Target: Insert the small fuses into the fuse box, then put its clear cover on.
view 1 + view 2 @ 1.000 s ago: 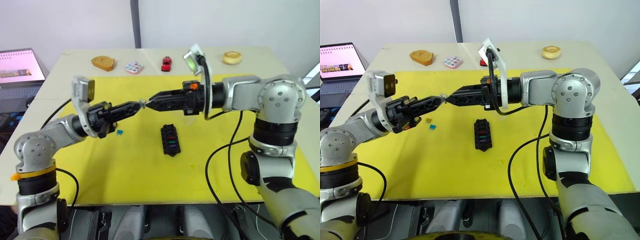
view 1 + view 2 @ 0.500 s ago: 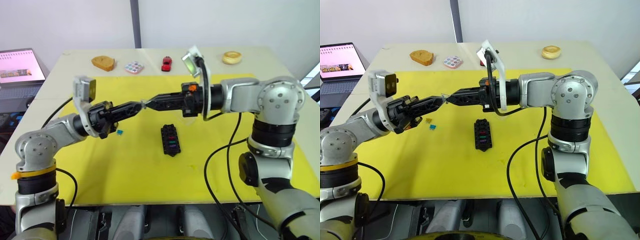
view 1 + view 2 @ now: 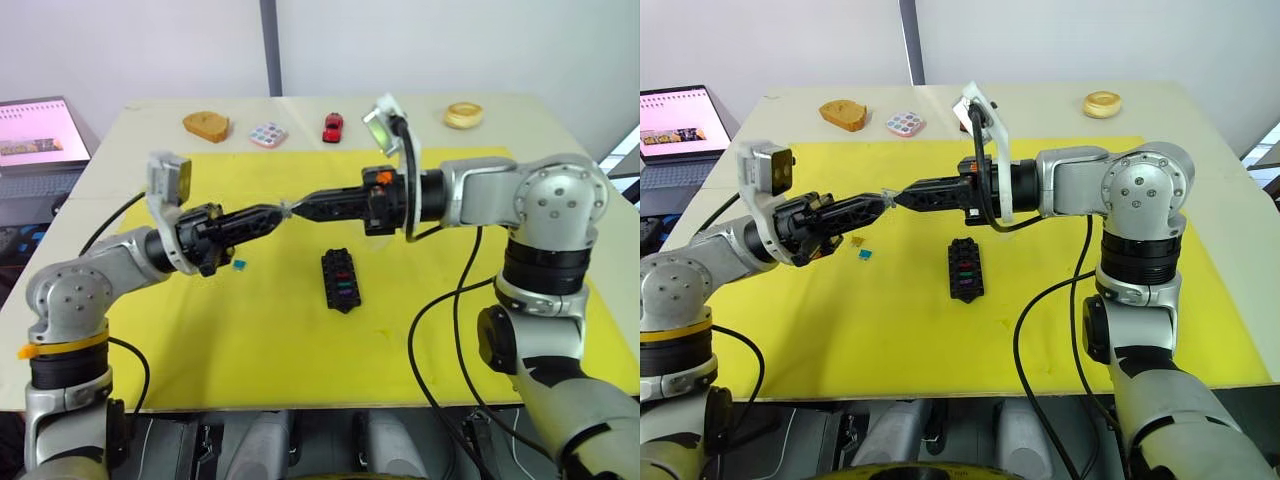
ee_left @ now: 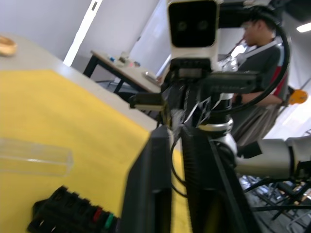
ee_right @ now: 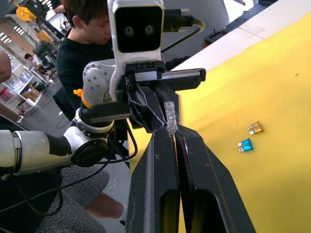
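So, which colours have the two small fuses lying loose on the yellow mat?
One fuse is amber, the other is blue-teal; the right wrist view shows them best.

1. A pale cream table (image 3: 560,120) fills most of the head views, with a bright yellow mat (image 3: 250,330) spread over its middle.
2. Behind the table stands a plain white wall (image 3: 480,45), split by a dark vertical strip (image 3: 270,45).
3. A laptop (image 3: 675,120) with a lit screen sits off the table's left edge.
4. In the left wrist view a bright, light-walled room opens out, with a further table (image 4: 124,73) on dark legs.
5. A person in a dark top (image 5: 85,41) sits behind the left arm in the right wrist view, with shelving (image 5: 14,85) further back.
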### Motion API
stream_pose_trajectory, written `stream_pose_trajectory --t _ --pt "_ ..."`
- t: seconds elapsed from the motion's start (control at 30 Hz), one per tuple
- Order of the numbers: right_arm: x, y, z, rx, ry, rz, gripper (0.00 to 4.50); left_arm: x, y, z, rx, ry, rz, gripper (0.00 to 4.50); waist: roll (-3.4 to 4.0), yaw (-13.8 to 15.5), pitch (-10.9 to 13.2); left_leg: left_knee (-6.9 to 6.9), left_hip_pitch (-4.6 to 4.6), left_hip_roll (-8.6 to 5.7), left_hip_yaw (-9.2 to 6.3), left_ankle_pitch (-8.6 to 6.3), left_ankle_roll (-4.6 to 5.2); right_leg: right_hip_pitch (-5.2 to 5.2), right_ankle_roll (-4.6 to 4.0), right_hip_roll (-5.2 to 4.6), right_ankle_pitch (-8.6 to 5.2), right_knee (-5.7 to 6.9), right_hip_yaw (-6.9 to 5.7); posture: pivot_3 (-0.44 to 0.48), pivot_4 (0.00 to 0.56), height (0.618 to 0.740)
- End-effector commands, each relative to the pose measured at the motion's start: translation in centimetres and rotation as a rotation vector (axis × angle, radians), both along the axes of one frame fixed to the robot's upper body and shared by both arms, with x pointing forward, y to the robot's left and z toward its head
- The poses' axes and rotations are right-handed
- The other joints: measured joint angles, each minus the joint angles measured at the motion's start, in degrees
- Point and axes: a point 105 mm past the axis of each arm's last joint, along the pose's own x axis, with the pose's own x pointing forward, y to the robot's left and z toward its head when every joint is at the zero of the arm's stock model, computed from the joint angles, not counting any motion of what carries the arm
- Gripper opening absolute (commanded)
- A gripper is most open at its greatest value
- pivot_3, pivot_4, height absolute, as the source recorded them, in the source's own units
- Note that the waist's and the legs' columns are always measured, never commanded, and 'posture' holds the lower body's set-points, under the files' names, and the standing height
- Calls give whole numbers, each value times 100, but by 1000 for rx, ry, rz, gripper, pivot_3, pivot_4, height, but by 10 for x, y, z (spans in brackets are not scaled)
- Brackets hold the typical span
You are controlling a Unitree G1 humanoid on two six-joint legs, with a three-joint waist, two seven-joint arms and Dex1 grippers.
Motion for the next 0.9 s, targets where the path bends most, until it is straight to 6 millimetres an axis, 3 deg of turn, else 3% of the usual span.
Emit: stream_pose_trajectory --t 0.03,0.13,0.23,0.37,0.53,0.9 --pt "0 -3 6 16 -122 -21 0 -4 9 5 47 -56 20 2424 0 0 0 0 0 0 0 0 0 -4 0 0 0 0 0 0 150 740" --pt "5 -15 -1 -1 -294 -56 0 -6 14 -6 163 -74 46 3914 2 9 1 -7 0 0 1 0 -1 -11 0 0 0 -6 0 0 150 740" --pt "8 -31 -19 -108 -473 -1 0 -4 15 -23 312 -122 66 3914 4 23 6 -11 1 -2 3 -1 -1 -18 1 -1 -1 -19 1 0 150 740" --pt "21 -50 -47 -298 -618 117 0 1 10 -68 614 -253 27 3914 4 10 6 -15 5 -4 10 -1 -5 -1 0 -4 -1 -18 5 0 150 740" --pt "34 -56 -74 -292 -621 149 0 5 -10 -67 545 -305 -5 3914 -2 15 10 -32 0 5 6 3 -10 -8 0 -1 -1 -18 5 0 150 740" --pt "39 -61 -107 -322 -574 145 0 0 -16 -67 532 -340 17 3914 -1 17 10 -40 1 4 5 11 -19 -12 0 0 -1 -14 4 0 150 740"
